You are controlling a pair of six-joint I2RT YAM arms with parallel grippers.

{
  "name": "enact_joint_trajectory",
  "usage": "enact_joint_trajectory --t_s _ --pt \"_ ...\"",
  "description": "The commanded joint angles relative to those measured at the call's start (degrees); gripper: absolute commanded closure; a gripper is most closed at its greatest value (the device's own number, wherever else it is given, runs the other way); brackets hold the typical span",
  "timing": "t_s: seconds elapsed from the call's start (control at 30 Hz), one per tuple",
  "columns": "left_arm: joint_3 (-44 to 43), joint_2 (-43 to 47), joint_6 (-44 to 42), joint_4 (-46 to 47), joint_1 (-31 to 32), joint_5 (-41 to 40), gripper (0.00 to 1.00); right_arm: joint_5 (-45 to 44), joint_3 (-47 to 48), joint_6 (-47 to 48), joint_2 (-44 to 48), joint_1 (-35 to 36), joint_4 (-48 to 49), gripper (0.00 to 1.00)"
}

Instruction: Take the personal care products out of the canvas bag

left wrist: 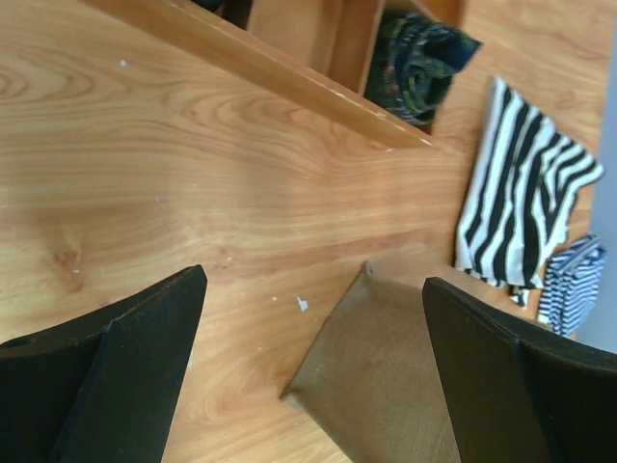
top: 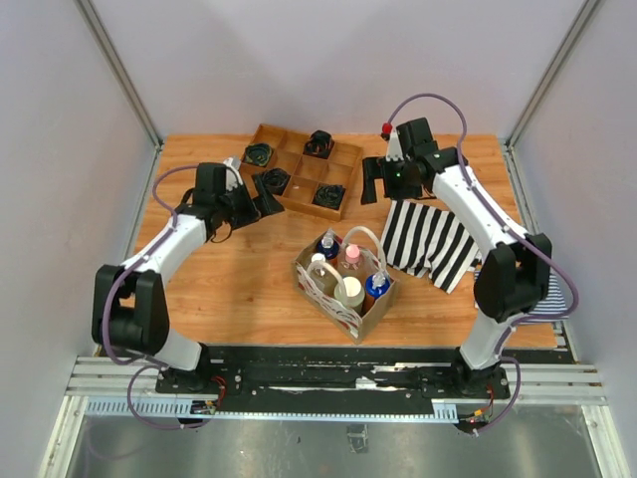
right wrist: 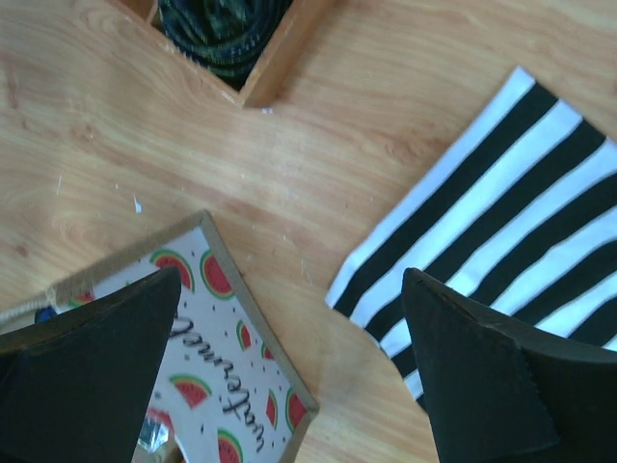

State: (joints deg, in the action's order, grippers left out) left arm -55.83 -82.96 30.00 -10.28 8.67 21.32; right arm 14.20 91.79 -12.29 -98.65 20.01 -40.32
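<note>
Black left claw (left wrist: pixel 313 280) agape, right claw (right wrist: pixel 291 275) agape near canvas bag (top: pixel 333 302)

Wooden tray (top: pixel 295 154) holds black coils (top: pixel 274 181); striped cloth (top: pixel 430 239) lies nearby.

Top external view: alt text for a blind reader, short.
A small beige canvas bag holding small capped bottles and jars sits mid-table. Left gripper and right gripper hover open behind it, flanking a wooden compartment tray of black coils; a black-and-white striped cloth lies right.
</note>
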Motion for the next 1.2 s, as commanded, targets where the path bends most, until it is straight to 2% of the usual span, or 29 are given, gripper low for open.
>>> enact_joint_trajectory --t_s 0.0,0.17,0.3,0.4,0.6,0.83,1.0,1.17 --pt "-8.41 -7.66 -0.88 -6.39 3.27 -5.27 0.00 1.47 7.75 0.28 -6.62 0.77 -5.19 0.02" --pt "-20.87 -19.22 -3.47 -14.61 10.76 -14.81 0.00 1.20 8.77 -0.88 -6.97 0.91 -5.23 0.01" --pt "-29.02 -27.25 -4.33 -19.68 14.12 -17.53 0.00 -2.81 5.53 -0.19 -3.58 0.86 -5.69 0.02" --pt "-31.46 -30.84 -4.34 -21.06 15.75 -18.56 0.00 -7.75 1.73 -0.22 0.00 0.31 -6.18 0.02" --pt "-36.53 -35.68 -3.96 -21.72 16.85 -18.31 0.00 -12.46 -6.06 -1.27 4.75 -1.64 -7.60 0.02" --pt "-53.32 -45.72 -2.14 -24.37 17.09 -19.90 0.00 -12.74 -13.71 -1.90 12.27 -2.10 -6.69 0.02" --pt "-68.63 -55.67 -1.61 -30.36 17.09 -24.11 0.00 -13.09 -16.90 -1.75 16.22 -3.83 -6.87 0.02" --pt "-73.23 -58.12 -1.14 -29.48 16.89 -28.04 0.00 -12.97 -19.25 -0.65 19.08 -6.19 -7.33 0.02"
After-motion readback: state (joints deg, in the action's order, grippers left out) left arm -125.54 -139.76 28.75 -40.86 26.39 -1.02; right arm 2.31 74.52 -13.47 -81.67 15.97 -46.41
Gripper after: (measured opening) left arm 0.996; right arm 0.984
